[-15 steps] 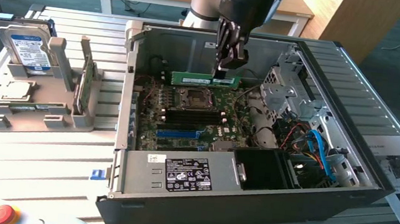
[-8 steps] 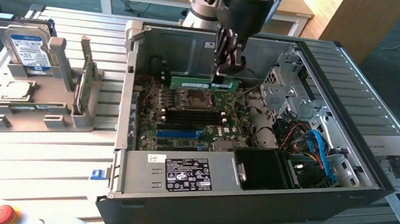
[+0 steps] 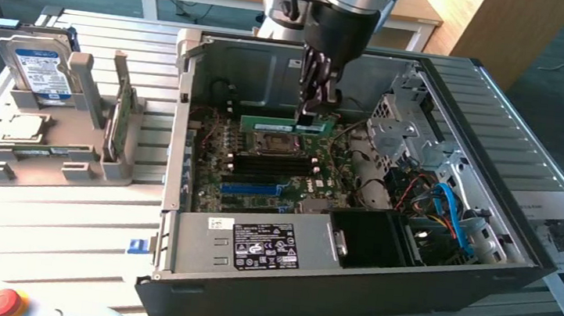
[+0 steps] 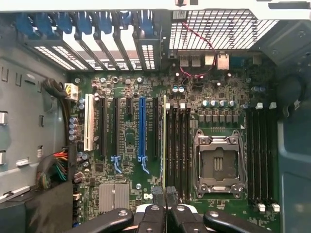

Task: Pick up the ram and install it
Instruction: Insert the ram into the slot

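Note:
My gripper (image 3: 311, 116) reaches down into the open computer case (image 3: 482, 250) and is shut on the ram (image 3: 277, 124), a narrow green stick held level just above the motherboard (image 3: 258, 179). In the wrist view the fingers (image 4: 154, 218) press together around the ram (image 4: 164, 145), seen edge-on as a thin pale line. It runs along the black memory slots (image 4: 177, 150) beside the empty CPU socket (image 4: 217, 165). I cannot tell whether it touches a slot.
On the exterior view's left a grey rack (image 3: 51, 157) holds a blue-labelled hard drive (image 3: 42, 66), a taller green card (image 3: 120, 121) and a chip (image 3: 18, 126). Inside the case are a drive cage (image 3: 410, 132), blue cables (image 3: 454, 215) and a power supply (image 3: 251, 245). A red stop button (image 3: 5, 302) sits near the front.

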`<state>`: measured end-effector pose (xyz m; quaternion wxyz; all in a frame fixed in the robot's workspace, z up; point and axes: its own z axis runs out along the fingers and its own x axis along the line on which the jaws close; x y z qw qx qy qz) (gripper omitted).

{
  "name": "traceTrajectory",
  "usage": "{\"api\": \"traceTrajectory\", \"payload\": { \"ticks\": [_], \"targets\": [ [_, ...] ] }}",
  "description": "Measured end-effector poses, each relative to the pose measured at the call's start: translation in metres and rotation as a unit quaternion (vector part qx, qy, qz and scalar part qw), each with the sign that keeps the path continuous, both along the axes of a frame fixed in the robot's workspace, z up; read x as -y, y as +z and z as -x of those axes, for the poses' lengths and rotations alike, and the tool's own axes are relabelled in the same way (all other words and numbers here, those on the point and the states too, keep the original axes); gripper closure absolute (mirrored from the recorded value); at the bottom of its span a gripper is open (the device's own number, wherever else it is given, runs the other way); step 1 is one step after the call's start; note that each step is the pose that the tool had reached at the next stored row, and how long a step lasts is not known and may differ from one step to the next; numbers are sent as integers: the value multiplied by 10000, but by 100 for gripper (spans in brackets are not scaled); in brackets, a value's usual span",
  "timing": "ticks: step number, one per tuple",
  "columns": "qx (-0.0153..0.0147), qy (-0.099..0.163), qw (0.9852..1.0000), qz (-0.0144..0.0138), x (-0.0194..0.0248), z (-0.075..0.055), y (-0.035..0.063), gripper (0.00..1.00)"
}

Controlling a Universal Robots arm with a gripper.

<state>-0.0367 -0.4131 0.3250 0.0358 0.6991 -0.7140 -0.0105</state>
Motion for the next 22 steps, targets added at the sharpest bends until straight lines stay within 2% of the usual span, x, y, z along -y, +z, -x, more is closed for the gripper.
{"api": "traceTrajectory", "payload": {
  "ticks": [11, 22],
  "targets": [
    [0, -42, 10000, 0, 0, 0, -191, 88],
    [7, -50, 10000, -2, 0, 0, -241, 88]
  ]
}}
